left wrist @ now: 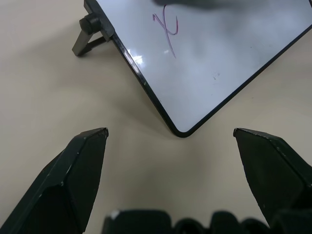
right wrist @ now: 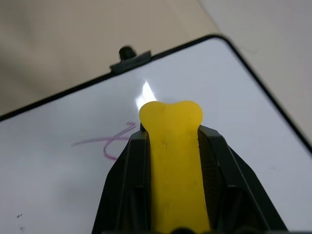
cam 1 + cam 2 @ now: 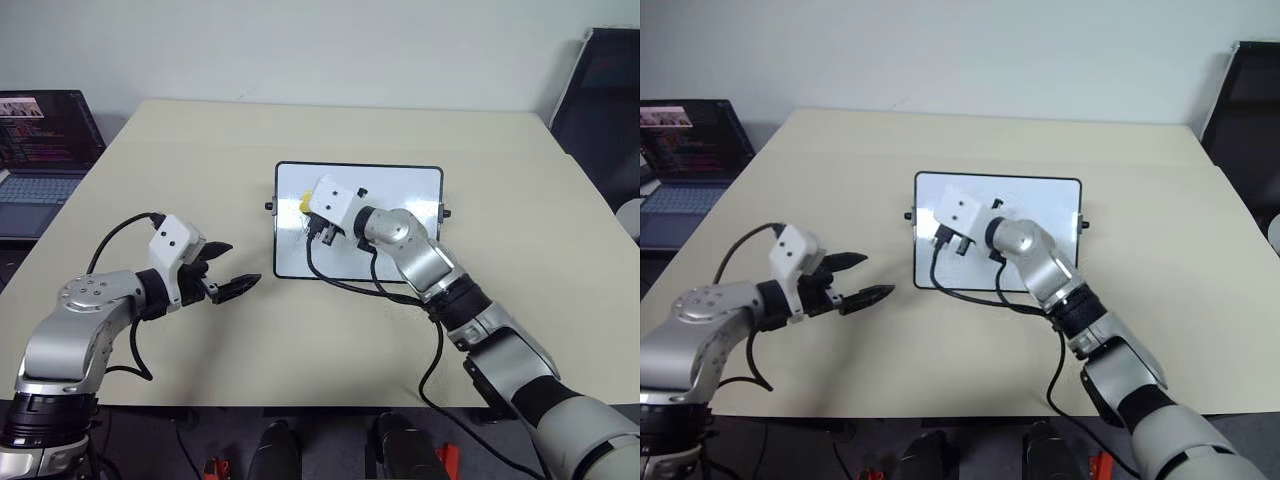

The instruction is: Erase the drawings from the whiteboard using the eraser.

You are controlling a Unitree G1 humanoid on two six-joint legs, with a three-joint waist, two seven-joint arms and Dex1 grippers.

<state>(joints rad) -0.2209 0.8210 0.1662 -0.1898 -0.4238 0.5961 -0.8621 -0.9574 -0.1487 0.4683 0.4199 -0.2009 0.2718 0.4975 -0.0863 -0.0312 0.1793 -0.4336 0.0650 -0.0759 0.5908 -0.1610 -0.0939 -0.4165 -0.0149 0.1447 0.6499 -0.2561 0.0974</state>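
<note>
— Head view, what have you got?
— My right gripper (image 3: 312, 222) reaches over the glossy white, black-framed whiteboard (image 3: 400, 185) mid-table, pinching the small yellow eraser (image 3: 305, 203) near its left edge.
— Left arm?
— Bent, left gripper (image 3: 228, 268) spread, off the board's lower-left corner.
— Wrist views?
— Eraser beside a purple scribble (image 2: 109, 141).

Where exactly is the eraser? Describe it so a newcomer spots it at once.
On the beige table stands a black-framed whiteboard. Over its left part the right gripper is shut on the eraser, the only yellow thing here, beside a purple scribble.
</note>
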